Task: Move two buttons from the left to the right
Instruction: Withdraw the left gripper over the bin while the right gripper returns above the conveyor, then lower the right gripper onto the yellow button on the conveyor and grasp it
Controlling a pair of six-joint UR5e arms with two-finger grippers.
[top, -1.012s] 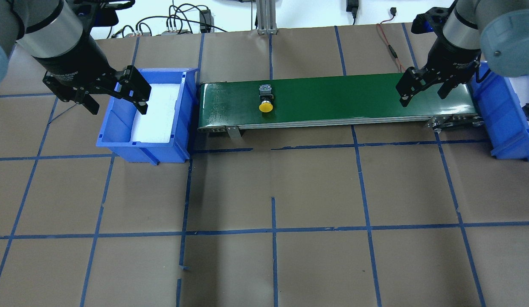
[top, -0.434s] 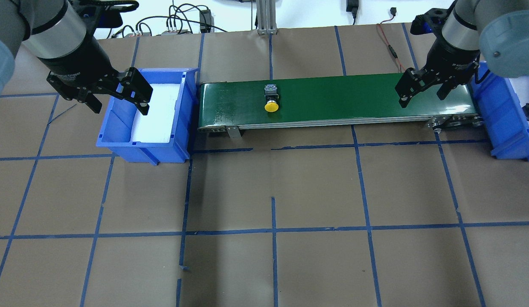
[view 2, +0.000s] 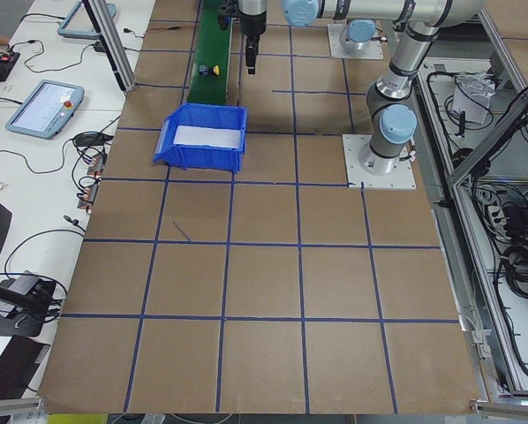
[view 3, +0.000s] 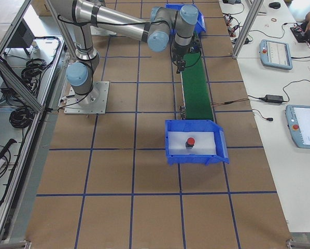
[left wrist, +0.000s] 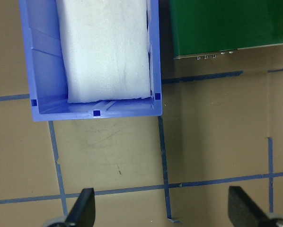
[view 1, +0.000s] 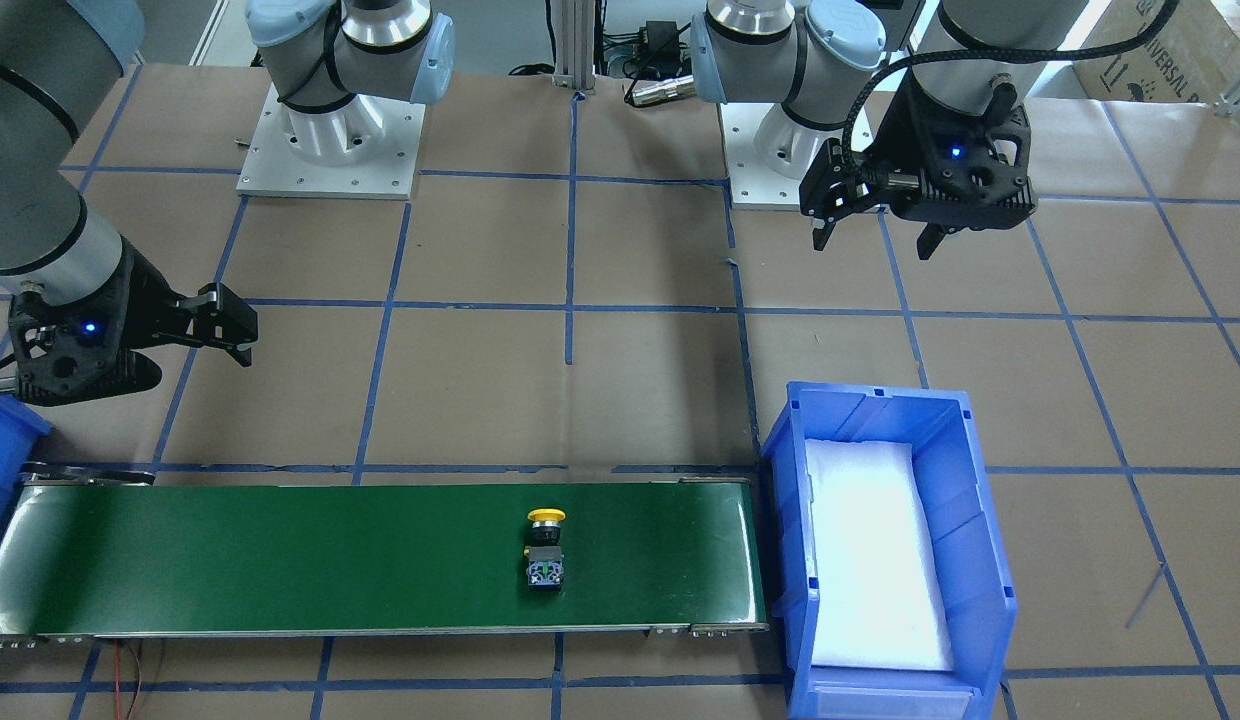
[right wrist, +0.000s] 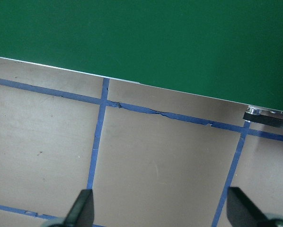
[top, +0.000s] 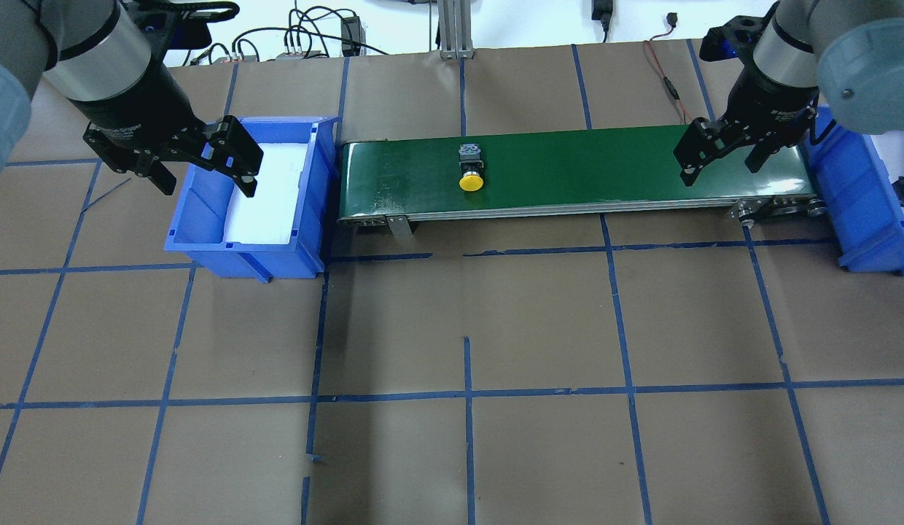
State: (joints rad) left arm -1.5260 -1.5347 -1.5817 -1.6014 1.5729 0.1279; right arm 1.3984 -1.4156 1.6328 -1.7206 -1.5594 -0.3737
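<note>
The yellow-capped button (top: 471, 175) lies on its side on the green conveyor belt (top: 583, 164), left of the middle; it also shows in the front-facing view (view 1: 546, 545). The red-capped button (view 3: 190, 141) sits on white foam in the right blue bin (view 3: 173, 151). My left gripper (top: 206, 184) is open and empty above the near edge of the left blue bin (top: 204, 248). My right gripper (top: 719, 170) is open and empty above the table just in front of the belt's right part. Both wrist views show spread fingertips with nothing between them.
The left bin holds only a white foam pad (top: 266, 193). The right bin (top: 849, 204) stands against the belt's right end. Brown paper with blue tape lines (top: 466, 397) covers the table. Cables lie along the far edge (top: 313, 36).
The yellow button has moved a little to the right along the belt. My left gripper has shifted slightly right. My right gripper has hardly moved.
</note>
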